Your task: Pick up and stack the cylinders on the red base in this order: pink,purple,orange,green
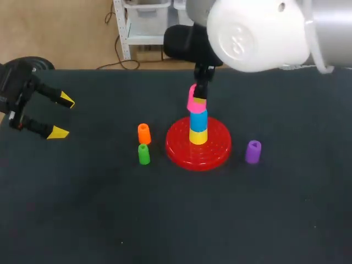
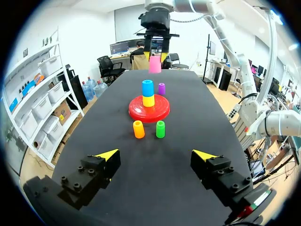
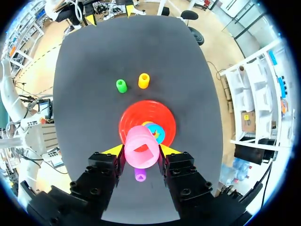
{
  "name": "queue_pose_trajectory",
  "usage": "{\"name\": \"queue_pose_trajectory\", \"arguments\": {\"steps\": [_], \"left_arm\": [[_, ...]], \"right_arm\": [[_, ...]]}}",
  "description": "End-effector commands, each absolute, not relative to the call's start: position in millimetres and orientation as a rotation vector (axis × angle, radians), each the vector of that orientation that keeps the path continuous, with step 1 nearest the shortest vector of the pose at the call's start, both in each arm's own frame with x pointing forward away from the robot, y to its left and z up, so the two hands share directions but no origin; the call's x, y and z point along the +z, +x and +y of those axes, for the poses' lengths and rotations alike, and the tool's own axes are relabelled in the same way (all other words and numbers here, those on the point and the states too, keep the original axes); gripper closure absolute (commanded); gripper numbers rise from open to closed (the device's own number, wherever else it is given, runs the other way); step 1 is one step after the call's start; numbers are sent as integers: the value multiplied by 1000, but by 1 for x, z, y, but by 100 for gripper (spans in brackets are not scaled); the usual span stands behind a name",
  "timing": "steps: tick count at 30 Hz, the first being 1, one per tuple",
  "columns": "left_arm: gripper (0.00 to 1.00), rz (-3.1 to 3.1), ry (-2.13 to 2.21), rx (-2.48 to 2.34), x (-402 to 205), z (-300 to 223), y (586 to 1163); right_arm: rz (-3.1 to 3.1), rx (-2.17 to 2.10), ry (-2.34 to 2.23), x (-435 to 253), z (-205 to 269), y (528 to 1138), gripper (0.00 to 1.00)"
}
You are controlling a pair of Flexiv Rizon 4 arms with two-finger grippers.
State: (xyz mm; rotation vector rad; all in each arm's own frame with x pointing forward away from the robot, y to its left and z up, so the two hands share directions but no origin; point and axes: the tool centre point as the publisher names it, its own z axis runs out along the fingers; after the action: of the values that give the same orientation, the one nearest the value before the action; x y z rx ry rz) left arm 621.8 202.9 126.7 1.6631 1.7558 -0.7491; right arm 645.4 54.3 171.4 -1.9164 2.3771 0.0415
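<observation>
Dark, matte table top [image 1: 110, 220], viewed from the robot's side. At its middle stands the red base [image 1: 215, 155], already carrying a yellow cylinder [image 1: 198, 137] with a blue cylinder [image 1: 198, 119] on top of it.

Right gripper [image 3: 140, 153]: its fingers pinch the pink cylinder [image 1: 193, 99] from two sides. The piece hangs above the blue cylinder and apart from it. In the left wrist view there is a visible gap between the two. Whether it is centred over the stack cannot be told exactly; in the head view it sits a little to one side.

Left gripper [image 1: 62, 116]: jaws spread wide and empty, well away from the base at the table's left.

Awaiting their turn: the orange cylinder [image 1: 143, 133] and green cylinder [image 1: 143, 154], upright and just beside each other near the base's left rim, and the purple cylinder [image 1: 253, 151], upright near the right rim.

Assessment of handling: the pieces appear to be small, hollow, rigid plastic, so they are likely light and unlikely to deform under the fingers. Their smooth round walls may slip or rotate if gripped off-centre. The soundest hold is across the side wall at mid-height, leaving the lower rim free to seat. The present grip on the pink piece is higher than that, near its upper rim. The stack is narrow, so a careless placement could topple it.
</observation>
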Motion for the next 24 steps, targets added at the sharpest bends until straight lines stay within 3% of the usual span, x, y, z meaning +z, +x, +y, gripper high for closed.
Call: {"name": "queue_pose_trajectory", "arguments": {"steps": [1, 24], "left_arm": [[0, 1751, 1662, -748, 126, 204, 621], [0, 1751, 1662, -748, 126, 204, 621]], "right_arm": [[2423, 10, -1928, 162, 56, 656, 100], [2456, 53, -1939, 133, 49, 666, 100]]}}
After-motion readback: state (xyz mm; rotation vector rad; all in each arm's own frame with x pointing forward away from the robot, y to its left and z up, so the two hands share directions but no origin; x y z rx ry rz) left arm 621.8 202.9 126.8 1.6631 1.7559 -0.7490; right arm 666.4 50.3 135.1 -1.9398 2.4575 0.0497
